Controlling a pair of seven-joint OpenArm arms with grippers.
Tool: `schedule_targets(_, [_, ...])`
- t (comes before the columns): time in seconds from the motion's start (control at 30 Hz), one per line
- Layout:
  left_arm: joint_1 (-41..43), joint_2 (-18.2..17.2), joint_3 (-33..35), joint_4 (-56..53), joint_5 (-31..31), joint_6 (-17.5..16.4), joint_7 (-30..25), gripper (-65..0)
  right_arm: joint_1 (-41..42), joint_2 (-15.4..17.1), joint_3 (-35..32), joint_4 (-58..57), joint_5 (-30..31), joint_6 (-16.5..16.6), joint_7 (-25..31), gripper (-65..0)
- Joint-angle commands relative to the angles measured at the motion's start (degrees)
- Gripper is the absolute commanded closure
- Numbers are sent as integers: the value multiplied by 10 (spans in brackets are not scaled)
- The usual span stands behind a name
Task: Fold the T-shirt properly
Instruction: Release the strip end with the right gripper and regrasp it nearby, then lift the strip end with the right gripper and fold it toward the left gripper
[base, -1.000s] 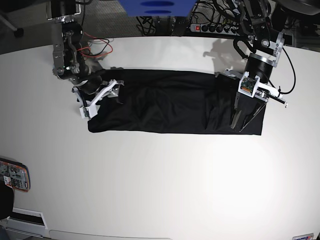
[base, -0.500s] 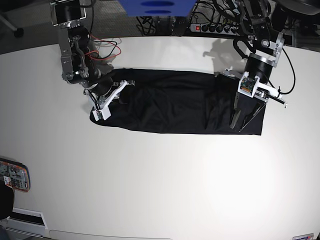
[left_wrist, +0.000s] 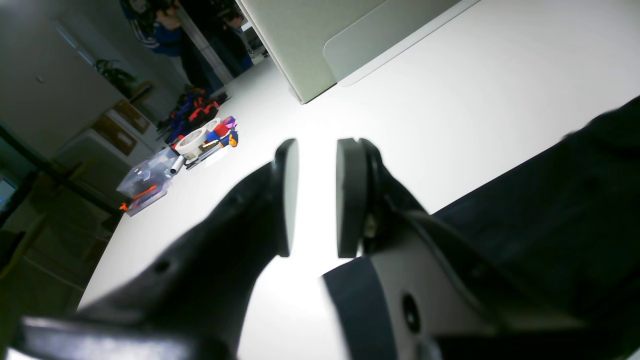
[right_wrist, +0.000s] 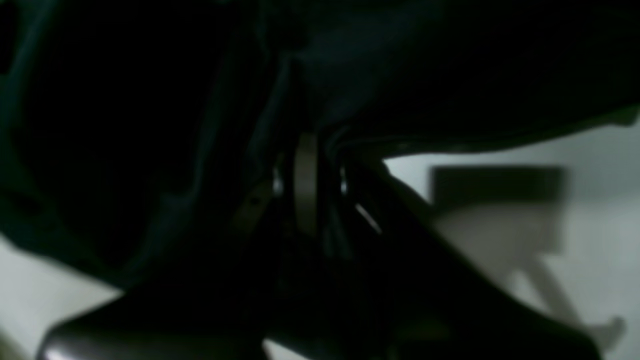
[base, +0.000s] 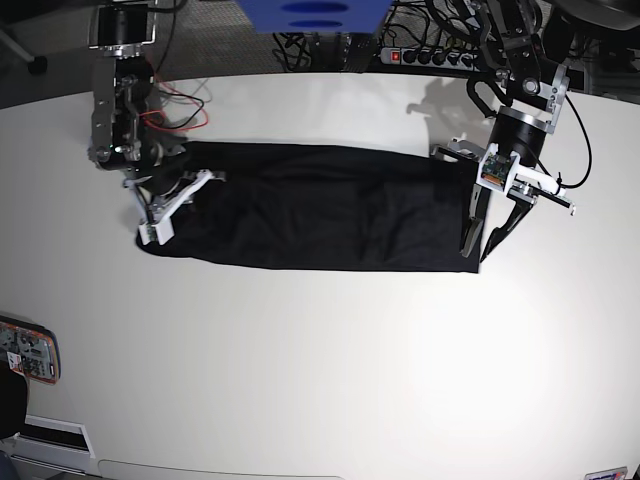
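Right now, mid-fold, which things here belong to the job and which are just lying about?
Job:
- plain black short-sleeved T-shirt, spread flat
- right gripper, jaws shut on its edge
- left gripper, at the opposite edge

Lying about:
- orange-trimmed handheld device at the table edge
- clear plastic parts box

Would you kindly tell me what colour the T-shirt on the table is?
Plain black, with no print; the T-shirt shows best in the base view.

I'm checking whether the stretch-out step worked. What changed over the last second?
The right gripper shut on the plain black thin-fabric T-shirt and dragged it towards its own side of the white table; the far edge slid off past the left gripper. The left gripper stayed put, jaws slightly apart, holding nothing.
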Motion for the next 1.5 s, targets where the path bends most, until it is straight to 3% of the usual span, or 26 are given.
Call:
schedule_targets(0.0, [-1, 0, -2, 9, -11, 7, -13, -125, 5, 8, 11, 9, -32, -7, 2, 0])
schedule_targets(0.2, [-1, 1, -2, 9, -11, 7, -13, -125, 18, 8, 26, 35, -170, -7, -2, 0])
schedule_targets(0.33, [-1, 1, -15, 9, -11, 7, -13, -125, 20, 7, 22, 107, -215, -7, -61, 0])
schedule_targets(0.47, [-1, 2, -26, 9, -11, 7, -13, -125, 21, 2, -5, 197, -217, -7, -120, 0])
schedule_targets(0.67, [-1, 9, -43, 9, -11, 7, -13, -125, 31, -30, -78, 198, -217, -7, -139, 0])
schedule_targets(1.27, [7, 9, -43, 9, -11, 7, -13, -125, 95, -153, -282, 200, -218, -9, -133, 0])
schedule_targets(1.37, [7, 9, -43, 9, -11, 7, -13, -125, 110, -154, -325, 198, -218, -11, -131, 0])
schedule_targets(1.47, [14, 9, -43, 9, -11, 7, -13, -125, 116, -154, -350, 192, -218, -11, -89, 0])
